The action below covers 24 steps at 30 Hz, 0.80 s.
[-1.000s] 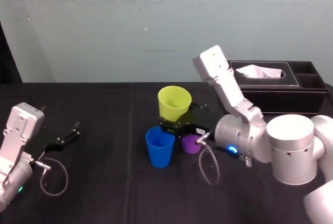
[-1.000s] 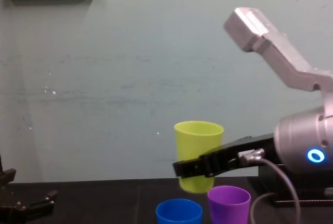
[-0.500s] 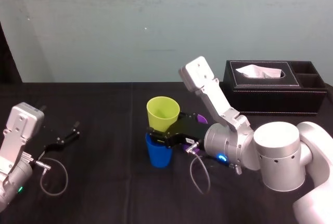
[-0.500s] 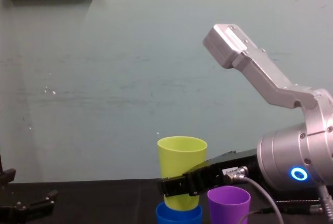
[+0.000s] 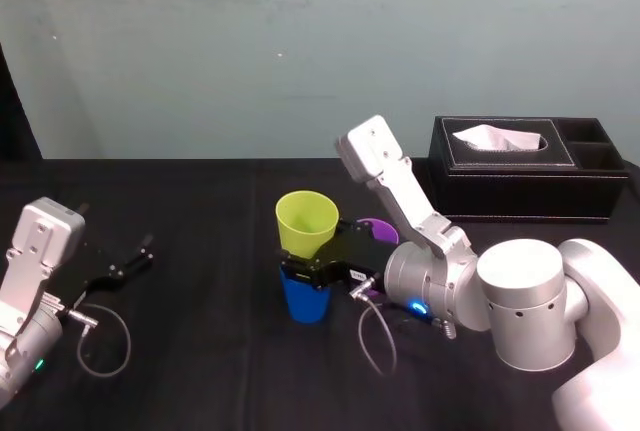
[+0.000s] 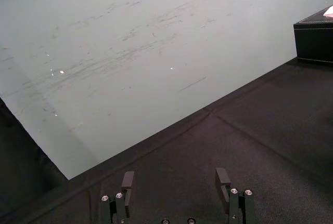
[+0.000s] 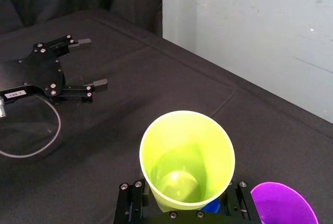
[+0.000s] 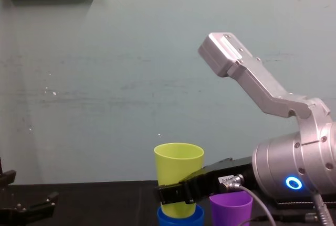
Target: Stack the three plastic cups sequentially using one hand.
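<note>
My right gripper (image 5: 308, 269) is shut on the yellow-green cup (image 5: 307, 221), its black fingers clamping the cup's lower half from both sides. The cup stands upright with its base sunk into the mouth of the blue cup (image 5: 305, 298) on the black table. In the chest view the yellow-green cup (image 8: 178, 173) rises out of the blue cup (image 8: 180, 217), with the gripper (image 8: 176, 194) across it. The purple cup (image 5: 379, 228) stands just right of them, partly behind the gripper, and its rim (image 7: 283, 204) shows beside the yellow-green cup (image 7: 187, 154). My left gripper (image 5: 125, 266) rests open, far left.
A black tissue box (image 5: 525, 166) stands at the back right against the pale wall. The grey cable (image 5: 375, 336) loops on the black cloth in front of the right wrist. The left gripper (image 6: 175, 180) lies over bare cloth with free room around it.
The right gripper has carried the yellow-green cup left and down, from above and between the blue and purple cups to over the blue cup, and its base now sits in the blue cup's mouth. The left arm has not moved.
</note>
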Each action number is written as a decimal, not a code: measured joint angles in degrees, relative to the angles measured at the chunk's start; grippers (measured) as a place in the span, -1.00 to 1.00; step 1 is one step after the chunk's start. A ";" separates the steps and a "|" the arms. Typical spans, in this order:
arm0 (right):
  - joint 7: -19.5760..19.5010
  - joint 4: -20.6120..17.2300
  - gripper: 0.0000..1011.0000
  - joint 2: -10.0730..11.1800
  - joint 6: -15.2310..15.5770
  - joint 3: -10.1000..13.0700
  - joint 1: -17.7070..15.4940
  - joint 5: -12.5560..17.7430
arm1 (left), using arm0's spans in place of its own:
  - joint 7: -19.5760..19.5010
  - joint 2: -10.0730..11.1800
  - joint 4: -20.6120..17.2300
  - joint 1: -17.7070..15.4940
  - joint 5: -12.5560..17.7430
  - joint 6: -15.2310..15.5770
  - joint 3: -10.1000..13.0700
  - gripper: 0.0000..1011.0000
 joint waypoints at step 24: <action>-0.28 4.09 0.38 -1.56 -0.87 0.41 1.48 -0.87 | 0.00 0.00 0.00 0.00 0.00 0.00 0.00 0.98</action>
